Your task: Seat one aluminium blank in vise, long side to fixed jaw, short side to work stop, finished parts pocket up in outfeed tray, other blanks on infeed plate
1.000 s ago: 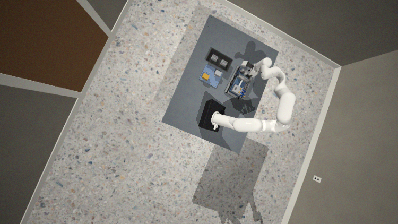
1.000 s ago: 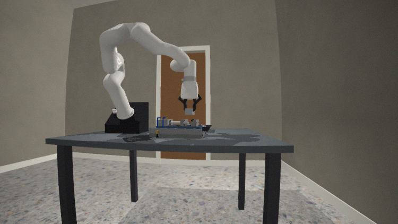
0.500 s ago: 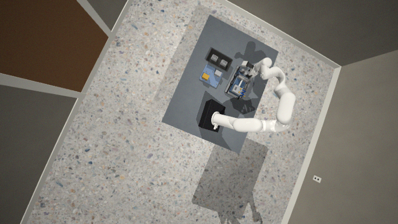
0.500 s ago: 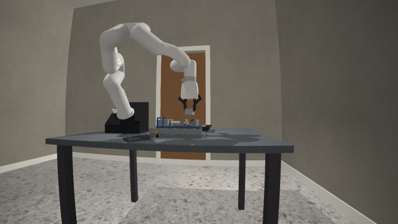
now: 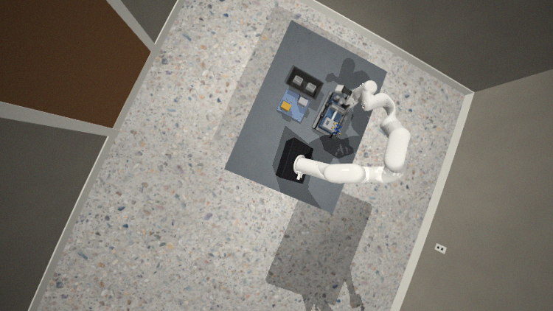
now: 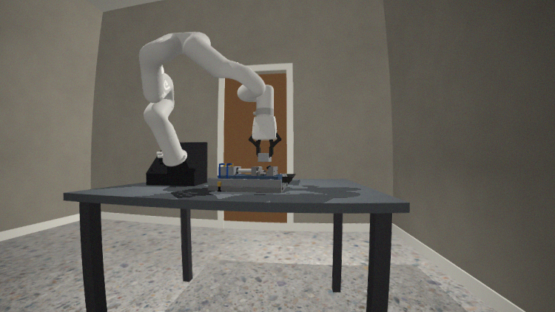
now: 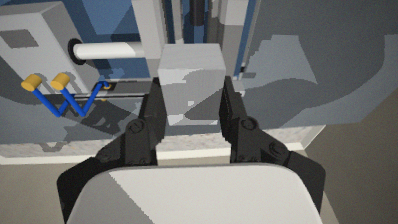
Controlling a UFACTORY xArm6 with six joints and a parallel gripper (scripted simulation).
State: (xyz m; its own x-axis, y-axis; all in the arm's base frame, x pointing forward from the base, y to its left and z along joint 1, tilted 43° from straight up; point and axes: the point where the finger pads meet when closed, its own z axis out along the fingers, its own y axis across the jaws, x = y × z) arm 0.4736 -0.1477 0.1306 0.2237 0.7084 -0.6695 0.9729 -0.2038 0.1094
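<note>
My gripper (image 7: pixel 192 90) is shut on a plain grey aluminium blank (image 7: pixel 191 82) and holds it in the air above the vise (image 5: pixel 332 113). In the side view the gripper (image 6: pixel 265 154) hangs a short way above the vise (image 6: pixel 248 176), over the end away from the blue hoses (image 7: pixel 60 92). The light blue infeed plate (image 5: pixel 293 105) carries a brass blank (image 5: pixel 286 105) and a grey blank (image 5: pixel 303 102). The dark outfeed tray (image 5: pixel 304 82) holds two grey parts (image 5: pixel 297 80) (image 5: pixel 310 86). The vise opening is mostly hidden by the held blank.
The arm's black base box (image 5: pixel 293 158) stands on the table near the vise's hose end. The vise's white rod (image 7: pixel 107 50) and yellow hose fittings lie to the left under the gripper. The tray and plate sit side by side beyond the vise.
</note>
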